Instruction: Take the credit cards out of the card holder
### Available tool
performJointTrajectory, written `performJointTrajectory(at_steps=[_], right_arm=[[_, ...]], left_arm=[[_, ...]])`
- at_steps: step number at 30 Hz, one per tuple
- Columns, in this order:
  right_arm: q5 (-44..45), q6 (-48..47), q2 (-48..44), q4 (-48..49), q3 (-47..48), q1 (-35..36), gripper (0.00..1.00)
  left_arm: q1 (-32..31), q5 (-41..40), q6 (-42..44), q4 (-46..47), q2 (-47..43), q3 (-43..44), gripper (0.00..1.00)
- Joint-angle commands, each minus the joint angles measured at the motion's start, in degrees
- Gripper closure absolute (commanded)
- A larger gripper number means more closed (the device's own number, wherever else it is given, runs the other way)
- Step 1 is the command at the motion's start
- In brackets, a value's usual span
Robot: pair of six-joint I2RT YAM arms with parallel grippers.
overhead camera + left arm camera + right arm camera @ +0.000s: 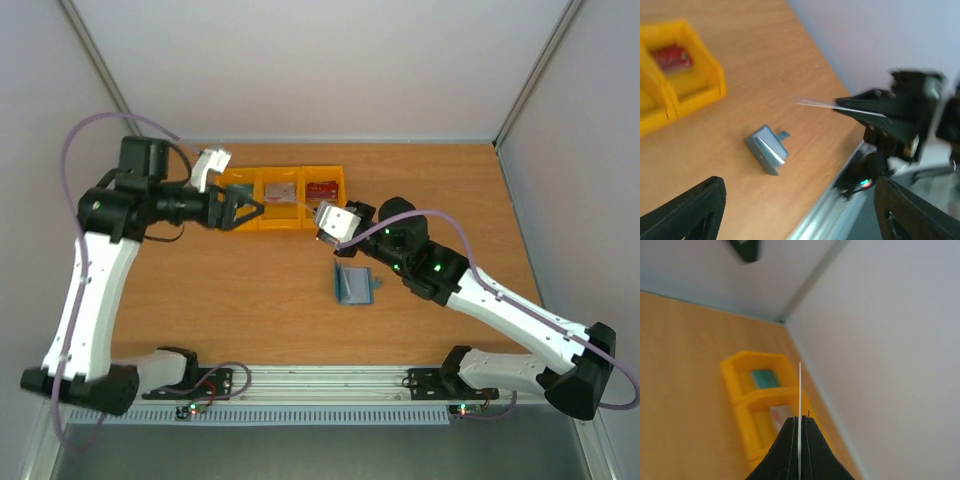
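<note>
Above bare tabletop (200, 300) between the yellow bins (283, 170) and the card holder (352, 284), the right gripper (799, 419) clenches a thin pale card (799, 390) edge-on, while the left gripper (258, 210) gapes wide by the bins.

Overhead + wrist cams, bins (290, 222) shared

- The left arm (85, 290), at the left of the top view, is built of white shells on its long links and black housings at its joints.
- The right arm (510, 310), at the lower right, is finished in the same white and black.
- A lilac cable (110, 116) is looped above the left arm, and a second lilac cable (450, 220) is run along the right one.
- Small green lights (432, 268) are lit on the right arm's black housing.
- The jaws are black.
</note>
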Motion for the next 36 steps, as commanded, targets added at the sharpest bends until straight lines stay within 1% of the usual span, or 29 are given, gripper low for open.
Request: performJointTrajectory(at_steps=[1, 2, 3, 5, 7, 8, 9, 11, 12, 14, 16, 18, 21, 26, 29, 30, 31, 35, 36], right_arm=[[-21.6, 7.7, -1.2, -18.7, 4.1, -0.6, 0.99], [-23.0, 8.0, -1.0, -19.5, 5.0, -0.6, 0.99], [-23.6, 8.3, -0.6, -19.8, 5.9, -0.5, 0.99], [-22.0, 9.8, 0.4, -18.9, 7.6, -0.5, 0.99], [-20.3, 10.1, 1.4, -18.2, 8.9, -0.5, 0.99], [-20.1, 10.3, 1.9, -17.5, 9.3, -0.5, 0.99], [-20.4, 10.3, 2.2, -16.8, 9.3, -0.5, 0.99], [-21.6, 10.4, 2.6, -15.1, 9.0, -0.4, 0.99], [-22.1, 10.5, 2.8, -14.4, 8.9, -0.3, 0.99], [-22.6, 10.2, 3.2, -13.7, 9.0, -0.1, 0.99], [-22.6, 9.9, 3.4, -13.4, 9.3, 0.2, 0.99], [-23.0, 9.8, 3.4, -13.4, 9.3, 0.3, 0.99], [-24.1, 9.6, 3.0, -13.6, 9.2, 0.3, 0.99], [-23.5, 9.4, 2.0, -13.3, 8.8, 0.4, 0.99], [-23.8, 9.2, 1.7, -12.7, 8.3, 0.4, 0.99], [-23.9, 9.2, 1.7, -12.5, 8.2, 0.4, 0.99], [-23.8, 9.3, 1.6, -12.3, 8.1, 0.3, 0.99], [-24.3, 9.4, 1.2, -11.1, 7.4, 0.4, 0.99], [-24.5, 9.4, 1.2, -11.0, 7.4, 0.4, 0.99]], left_arm=[[-2.6, 3.6, 49.6, -1.2, -10.8, -1.0, 0.23], [-4.7, 1.8, 55.3, -0.2, -12.6, -2.9, 0.26], [-7.4, -0.4, 62.9, 0.5, -13.8, -3.9, 0.29], [-15.4, -5.8, 69.6, -0.1, -14.2, -3.9, 0.33], [-19.7, -9.5, 71.9, -1.0, -13.5, -3.3, 0.37], [-20.8, -10.9, 71.8, -1.1, -13.1, -3.3, 0.39], [-21.8, -12.0, 71.6, -1.6, -12.8, -3.7, 0.39], [-24.2, -15.0, 75.4, -1.4, -13.0, -5.9, 0.39], [-25.8, -17.6, 76.3, 0.9, -13.2, -7.3, 0.4], [-27.9, -22.0, 75.0, 7.5, -13.1, -9.3, 0.46], [-28.3, -23.9, 70.8, 10.8, -11.1, -7.4, 0.49], [-28.3, -25.3, 68.4, 9.6, -7.8, -5.0, 0.49], [-28.4, -25.8, 67.4, 9.6, -5.9, -4.7, 0.51], [-28.5, -25.9, 67.1, 9.2, -4.9, -5.0, 0.66], [-28.6, -25.8, 67.6, 8.9, -4.8, -5.4, 0.73], [-28.8, -26.0, 67.4, 8.9, -4.5, -5.3, 0.78], [-28.8, -26.2, 67.3, 8.9, -4.2, -5.2, 0.79], [-28.9, -27.8, 68.2, 8.4, -3.7, -6.1, 0.79], [-29.0, -28.2, 68.4, 8.6, -3.7, -6.4, 0.8]])
